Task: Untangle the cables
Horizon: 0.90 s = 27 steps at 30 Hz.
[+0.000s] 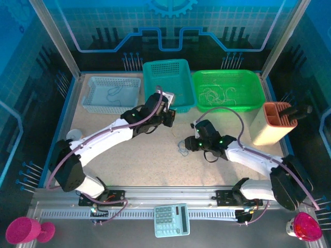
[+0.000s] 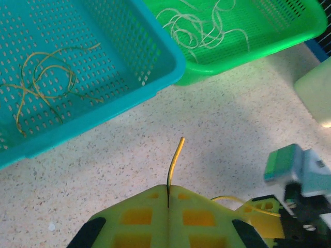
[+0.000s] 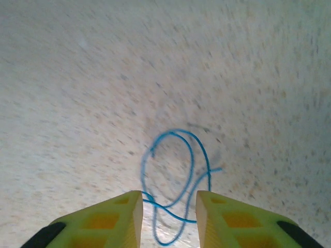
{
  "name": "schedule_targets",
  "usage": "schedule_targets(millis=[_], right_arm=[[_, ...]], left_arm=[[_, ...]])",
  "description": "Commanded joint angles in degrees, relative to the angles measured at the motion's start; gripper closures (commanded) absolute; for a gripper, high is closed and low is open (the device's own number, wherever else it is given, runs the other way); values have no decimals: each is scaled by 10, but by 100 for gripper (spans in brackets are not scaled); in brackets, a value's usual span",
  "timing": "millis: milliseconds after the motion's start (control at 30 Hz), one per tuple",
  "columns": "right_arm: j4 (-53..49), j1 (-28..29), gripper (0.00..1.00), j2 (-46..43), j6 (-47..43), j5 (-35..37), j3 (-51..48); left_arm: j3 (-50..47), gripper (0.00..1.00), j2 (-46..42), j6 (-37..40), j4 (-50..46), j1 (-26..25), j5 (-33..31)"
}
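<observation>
Nearest me, the right gripper [image 3: 168,219] hung low over the table [image 3: 77,77] with its jaws parted, gripping nothing. The blue cable [image 3: 176,173] lay loose on the surface in a double loop, its near end running between the fingers. From overhead it sat near the table's middle, at nine o'clock of that gripper. It lay alone, tangled with nothing, so I judged this strand already freed. Parted jaws that low would suit either taking it or letting it go, and I could not tell which.

Farther out, the left gripper [image 2: 168,194] was clenched on a yellow cable [image 2: 176,157]. A short end stood up from the seam between the fingers toward twelve o'clock, and another stretch curled out at three o'clock. I was holding it just short of the teal basket [image 2: 155,57], at eleven o'clock of the gripper. Its floor held more yellow strands [image 2: 46,77], so I took the baskets to be sorted by colour and the hold as set up for a drop there.

At one o'clock, the green basket [image 2: 289,20] held white cables [image 2: 201,26]. Overhead, at eleven o'clock, a pale basket [image 1: 98,106] held one thin strand of a colour I could not make out.
</observation>
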Motion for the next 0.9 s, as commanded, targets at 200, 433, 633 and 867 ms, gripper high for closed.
schedule_targets(millis=[200, 433, 633, 867], right_arm=[[-77, -76, 46, -160, -26, -69, 47], [-41, -106, 20, -191, 26, -114, 76], [51, -105, 19, -146, 89, -148, 73], [120, -87, 30, -92, 125, -142, 59]], left_arm=[[30, 100, -45, 30, -7, -3, 35], [31, 100, -56, 14, 8, -3, 49], [29, 100, -61, 2, 18, -3, 52], [21, 100, -70, -10, 34, -3, 50]])
